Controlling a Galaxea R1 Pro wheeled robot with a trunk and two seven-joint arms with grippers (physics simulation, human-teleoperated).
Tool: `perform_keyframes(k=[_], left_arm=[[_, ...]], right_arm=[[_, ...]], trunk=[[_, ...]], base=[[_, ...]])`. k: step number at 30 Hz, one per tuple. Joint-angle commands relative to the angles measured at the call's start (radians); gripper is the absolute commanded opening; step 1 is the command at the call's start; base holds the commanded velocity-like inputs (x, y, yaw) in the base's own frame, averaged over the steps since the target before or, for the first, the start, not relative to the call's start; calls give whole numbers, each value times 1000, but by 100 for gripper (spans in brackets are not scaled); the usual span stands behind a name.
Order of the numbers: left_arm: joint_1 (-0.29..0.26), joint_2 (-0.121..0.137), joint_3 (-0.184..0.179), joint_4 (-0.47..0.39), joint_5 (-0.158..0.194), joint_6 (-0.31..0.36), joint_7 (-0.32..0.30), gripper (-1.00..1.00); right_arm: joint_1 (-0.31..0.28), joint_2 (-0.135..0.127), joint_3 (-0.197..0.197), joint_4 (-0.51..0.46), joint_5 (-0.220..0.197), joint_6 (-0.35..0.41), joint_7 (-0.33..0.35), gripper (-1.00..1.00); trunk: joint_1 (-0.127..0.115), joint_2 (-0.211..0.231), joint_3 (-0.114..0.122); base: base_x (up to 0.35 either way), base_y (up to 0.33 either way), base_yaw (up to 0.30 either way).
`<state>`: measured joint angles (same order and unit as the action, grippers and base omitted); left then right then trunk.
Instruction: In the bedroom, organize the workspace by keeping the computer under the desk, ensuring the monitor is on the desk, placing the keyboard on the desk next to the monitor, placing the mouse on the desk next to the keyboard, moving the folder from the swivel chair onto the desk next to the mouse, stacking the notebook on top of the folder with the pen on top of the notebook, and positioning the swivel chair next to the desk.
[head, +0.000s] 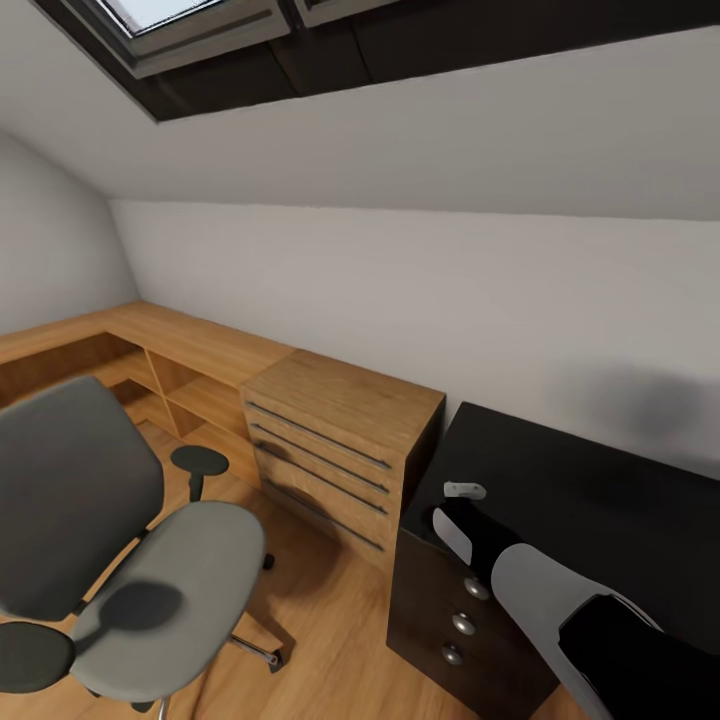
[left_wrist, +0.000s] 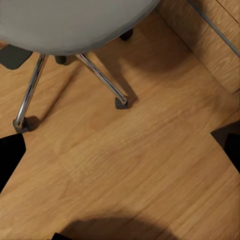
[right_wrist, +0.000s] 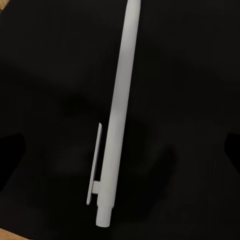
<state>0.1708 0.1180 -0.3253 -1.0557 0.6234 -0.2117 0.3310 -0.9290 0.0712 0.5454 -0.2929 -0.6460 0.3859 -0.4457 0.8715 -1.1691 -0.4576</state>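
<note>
Found the pen lying flat on the glossy black top of the desk, near the end above the dark three-drawer unit, clip turned to one side. Judged it light, stiff and smooth, and likely to roll or skid on the glossy surface if nudged from one side only. Recommended closing across the barrel near mid-length, clear of the clip, with both fingers meeting it together. Noted the right gripper spread wide above the pen, dark fingertips well apart from the barrel on either side, nothing held. Noted the left gripper likewise spread wide and empty, hanging over the light wood floor beside the chrome star base of the swivel chair. Observed the light wooden drawer cabinet standing just beside the desk end, between desk and chair. Saw nothing on the desk surface around the pen to obstruct a straight descent. Judged the nearby desk edge the main hazard for a pushed, rolling pen.
</note>
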Motion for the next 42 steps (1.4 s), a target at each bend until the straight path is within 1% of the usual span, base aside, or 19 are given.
perform_keyframes(k=[1,9,15,22,42], left_arm=[[0,1,-5,-1,10,-6,6,100],[-1,2,-5,-1,11,-6,6,100],[-1,4,0,-1,12,-6,6,100],[-1,4,1,-1,13,-6,8,100],[-1,5,2,-1,15,-6,8,100]], right_arm=[[-1,-1,8,-2,-7,5,-7,100],[-1,-1,8,-2,-7,4,-6,100],[-1,-1,8,-2,-7,4,-6,100],[-1,-1,8,-3,-6,4,-5,100],[-1,-4,6,-4,-8,3,3,100]], trunk=[[4,-8,-4],[35,-64,-29],[35,-64,-29],[62,-113,-51],[62,-113,-51]], base=[[0,0,0],[0,0,0],[0,0,0],[0,0,0],[0,0,0]])
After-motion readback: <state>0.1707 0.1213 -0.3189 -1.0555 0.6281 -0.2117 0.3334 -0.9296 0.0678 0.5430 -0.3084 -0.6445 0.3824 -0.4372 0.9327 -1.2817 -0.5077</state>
